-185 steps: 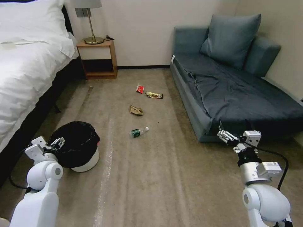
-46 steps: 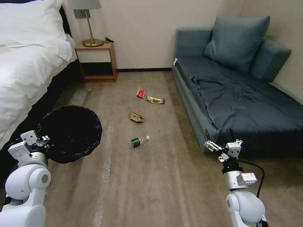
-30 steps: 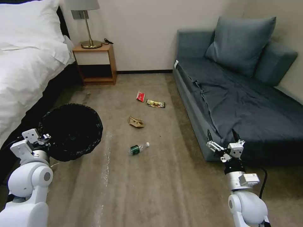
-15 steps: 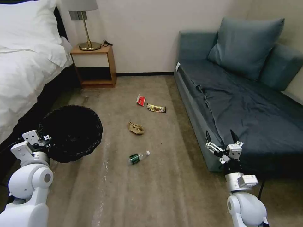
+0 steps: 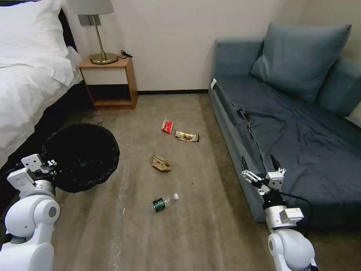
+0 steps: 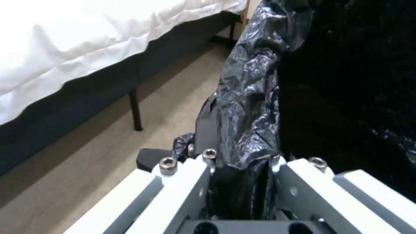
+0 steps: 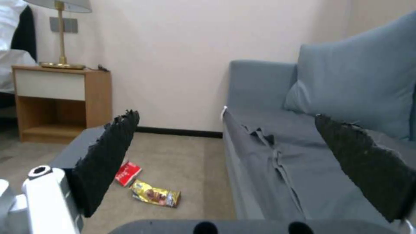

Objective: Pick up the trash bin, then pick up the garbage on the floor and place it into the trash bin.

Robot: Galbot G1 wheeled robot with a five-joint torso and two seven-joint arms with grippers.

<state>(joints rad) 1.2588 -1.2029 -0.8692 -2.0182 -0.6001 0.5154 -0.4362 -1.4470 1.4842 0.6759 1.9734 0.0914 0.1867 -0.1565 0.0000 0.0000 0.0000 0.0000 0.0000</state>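
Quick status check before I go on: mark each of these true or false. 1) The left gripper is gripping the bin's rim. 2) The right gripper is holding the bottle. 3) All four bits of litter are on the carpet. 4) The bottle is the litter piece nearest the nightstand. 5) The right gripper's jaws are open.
1) True: the left gripper is shut on the bag-covered rim of the trash bin.
2) False: the right gripper holds nothing; the bottle lies on the carpet.
3) True: bottle, brown paper, red wrapper and gold wrapper all lie on the carpet.
4) False: the red wrapper is nearest the nightstand; the bottle is farthest.
5) True: its jaws stand wide apart.
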